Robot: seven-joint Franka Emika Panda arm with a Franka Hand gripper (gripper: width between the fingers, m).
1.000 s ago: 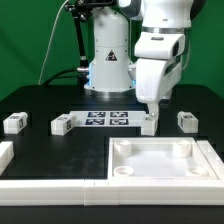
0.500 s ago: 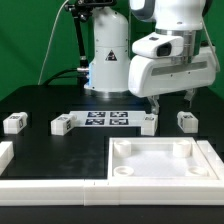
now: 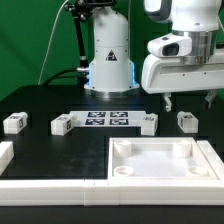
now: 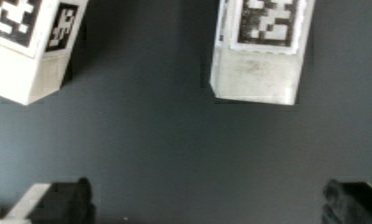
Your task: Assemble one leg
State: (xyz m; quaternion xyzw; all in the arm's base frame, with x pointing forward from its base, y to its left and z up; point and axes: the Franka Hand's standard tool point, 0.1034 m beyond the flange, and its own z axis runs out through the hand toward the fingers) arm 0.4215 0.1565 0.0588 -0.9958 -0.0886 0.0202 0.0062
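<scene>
Four small white legs with tags lie on the black table: one [image 3: 13, 123] at the exterior view's left, one [image 3: 63, 124], one [image 3: 148, 122] and one [image 3: 186, 120] at the right. My gripper [image 3: 190, 102] hangs open and empty above the two right-hand legs. In the wrist view two legs show, one [image 4: 259, 50] and one [image 4: 32, 50], both lying beyond my open gripper [image 4: 208, 205]. The dark fingertips [image 4: 58, 203] stand wide apart over bare table with nothing between them.
The large white tray [image 3: 200, 152] with round corner sockets lies at the front right. The marker board [image 3: 108, 119] lies between the middle legs. A white part [image 3: 4, 155] sits at the front left and a long white edge [image 3: 50, 184] runs along the front.
My gripper has moved from beside the leg next to the marker board toward the exterior view's right. The legs have not moved.
</scene>
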